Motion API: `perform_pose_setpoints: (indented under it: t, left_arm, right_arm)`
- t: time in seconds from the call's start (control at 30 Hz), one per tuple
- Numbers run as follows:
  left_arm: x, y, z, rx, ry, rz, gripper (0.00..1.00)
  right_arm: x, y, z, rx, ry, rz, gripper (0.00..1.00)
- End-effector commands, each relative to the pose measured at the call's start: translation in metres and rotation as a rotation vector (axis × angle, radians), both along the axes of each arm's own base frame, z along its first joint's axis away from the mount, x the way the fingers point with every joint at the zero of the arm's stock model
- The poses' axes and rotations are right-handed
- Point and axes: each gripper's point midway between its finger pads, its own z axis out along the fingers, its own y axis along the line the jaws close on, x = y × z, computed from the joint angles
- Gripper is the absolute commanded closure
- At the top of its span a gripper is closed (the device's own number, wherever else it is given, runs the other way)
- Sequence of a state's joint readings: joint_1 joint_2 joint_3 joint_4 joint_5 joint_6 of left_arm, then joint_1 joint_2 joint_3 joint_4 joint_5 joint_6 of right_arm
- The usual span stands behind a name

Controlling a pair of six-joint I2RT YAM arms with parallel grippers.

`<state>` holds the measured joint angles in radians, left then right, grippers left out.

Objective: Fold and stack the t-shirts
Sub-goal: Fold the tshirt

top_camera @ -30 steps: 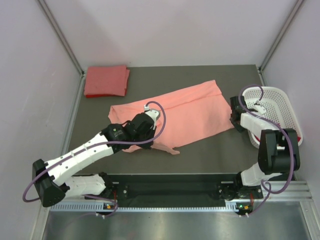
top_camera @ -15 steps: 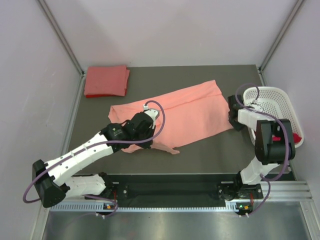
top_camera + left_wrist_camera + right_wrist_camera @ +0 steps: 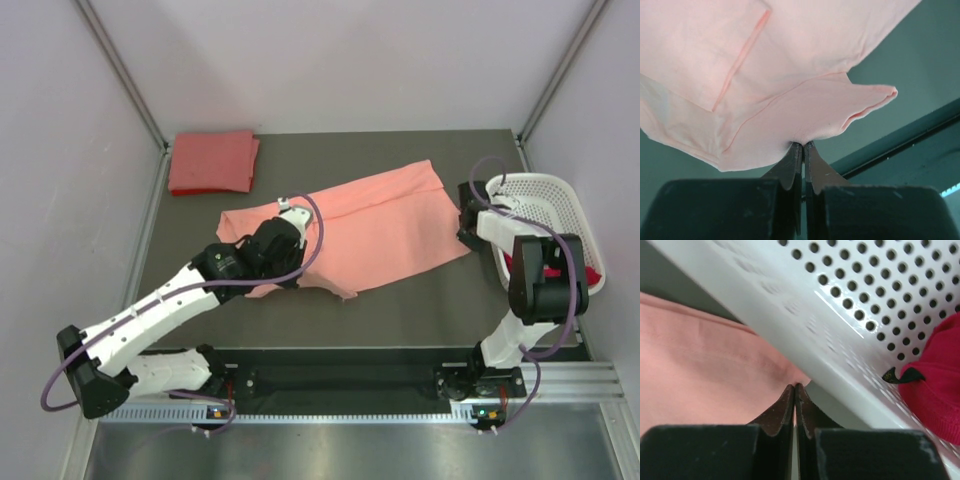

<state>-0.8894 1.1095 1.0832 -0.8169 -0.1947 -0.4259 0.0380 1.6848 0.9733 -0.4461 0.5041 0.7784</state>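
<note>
Now | left hand (image 3: 803, 145) pinches pink tee (image 3: 790, 65) fold | right hand (image 3: 794, 386) clamped on its edge beside basket (image 3: 850, 330)

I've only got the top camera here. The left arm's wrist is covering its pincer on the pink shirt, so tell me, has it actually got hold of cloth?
Observer: Yes. In the left wrist view the left pincer is shut on a bunched fold of the salmon-pink shirt.
Operator: And the right one, by the basket?
Observer: The right pincer is shut, its tips at that shirt's edge beside the basket wall. I cannot tell whether cloth is caught between them.
Operator: What's the red in the basket?
Observer: A magenta-red shirt, with a small black tab on it.
</note>
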Motion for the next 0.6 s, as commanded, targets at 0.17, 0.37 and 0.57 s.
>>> perform_pose_setpoints:
  t: [0.17, 0.37, 0.57]
  left_arm:
    - [0.062, 0.004, 0.050, -0.013, -0.145, 0.083, 1.00]
    - [0.075, 0.031, 0.056, 0.048, -0.157, 0.168, 1.00]
    - [0.058, 0.058, 0.050, 0.073, -0.132, 0.239, 1.00]
  right_arm:
    - [0.040, 0.016, 0.049, 0.023, -0.009, 0.303, 1.00]
    - [0.050, 0.022, 0.051, 0.029, 0.032, 0.407, 1.00]
    - [0.062, 0.028, 0.057, 0.035, 0.022, 0.459, 1.00]
